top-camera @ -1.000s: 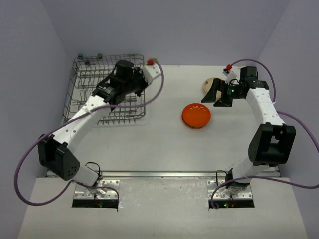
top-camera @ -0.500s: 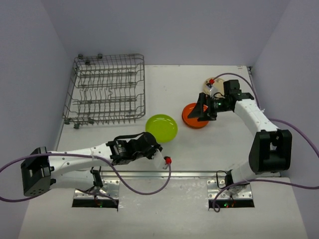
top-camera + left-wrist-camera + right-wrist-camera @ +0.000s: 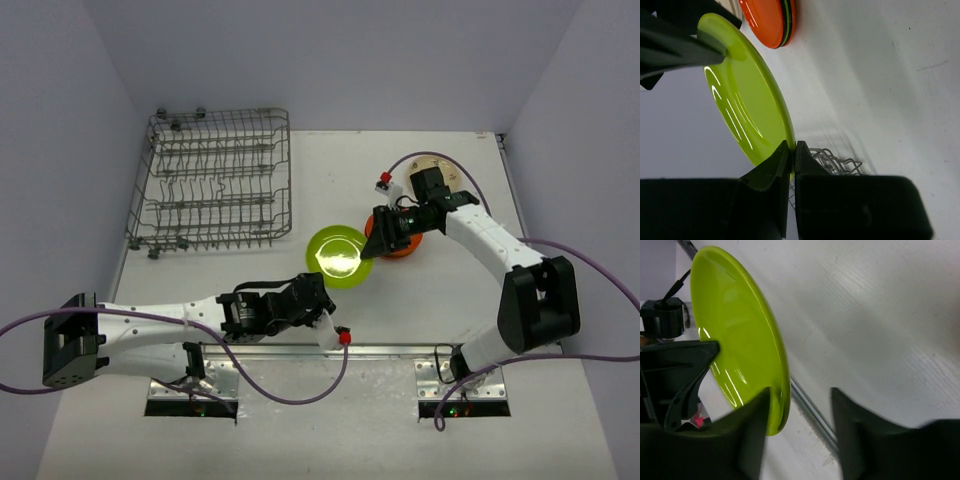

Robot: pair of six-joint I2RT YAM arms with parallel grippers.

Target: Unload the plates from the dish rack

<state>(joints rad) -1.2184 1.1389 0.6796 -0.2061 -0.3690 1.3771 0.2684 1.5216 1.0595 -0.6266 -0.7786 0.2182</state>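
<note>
Lime green is the plate [image 3: 336, 257] in hand, held off the bench [image 3: 440, 300] between the two arms and well apart from the rack [image 3: 215, 180]. Our left gripper [image 3: 791, 155] is clamped on its near rim. Our right gripper [image 3: 800, 400] straddles the far rim with its jaws apart, one finger close against the rim and the other clear of it, so nothing is pinched there yet.

We judge this to be a hand-over from left to right, so that the plate can join the orange stack [image 3: 767, 22] lying just behind the right gripper. Next, the right jaws must shut squarely on the rim before the left lets go, since releasing too soon would drop the plate. From above we see no plates among the rack's tines, so this may be the last one.
</note>
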